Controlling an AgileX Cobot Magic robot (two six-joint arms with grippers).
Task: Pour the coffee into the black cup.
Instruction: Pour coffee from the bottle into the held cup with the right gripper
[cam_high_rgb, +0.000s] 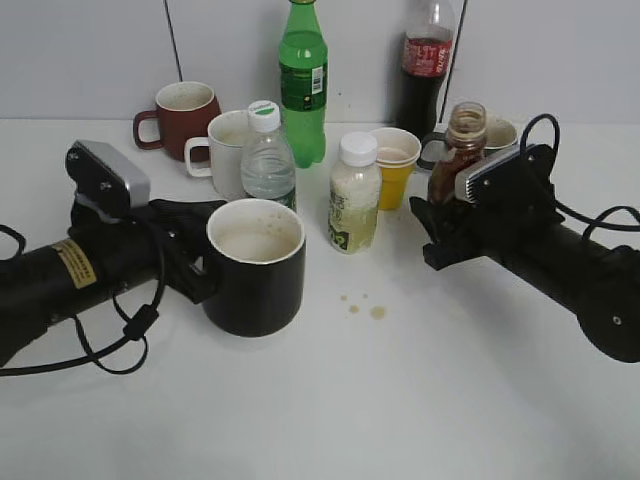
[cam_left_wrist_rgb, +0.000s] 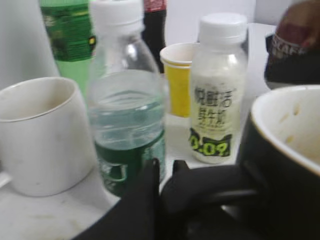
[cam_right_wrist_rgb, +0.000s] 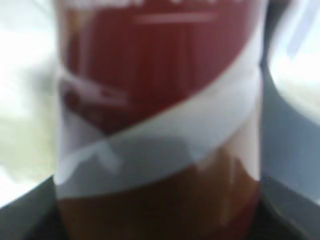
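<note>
The black cup (cam_high_rgb: 255, 285) with a pale inside stands left of centre; its rim shows at the right of the left wrist view (cam_left_wrist_rgb: 290, 165). My left gripper (cam_high_rgb: 197, 262) is shut on the cup's handle, as the left wrist view (cam_left_wrist_rgb: 167, 170) also shows. The coffee bottle (cam_high_rgb: 462, 140), brown, uncapped and with a red label, stands upright at the right. It fills the right wrist view (cam_right_wrist_rgb: 160, 100), blurred. My right gripper (cam_high_rgb: 437, 222) is closed around its lower part; only dark finger edges show in the right wrist view (cam_right_wrist_rgb: 160, 225).
Behind the cup stand a water bottle (cam_high_rgb: 268, 150), a white mug (cam_high_rgb: 225, 150), a brown mug (cam_high_rgb: 185, 115), a green bottle (cam_high_rgb: 303, 80), a cola bottle (cam_high_rgb: 428, 60), a yellow paper cup (cam_high_rgb: 395, 165) and a white drink bottle (cam_high_rgb: 354, 195). Coffee drops (cam_high_rgb: 365, 305) mark the table.
</note>
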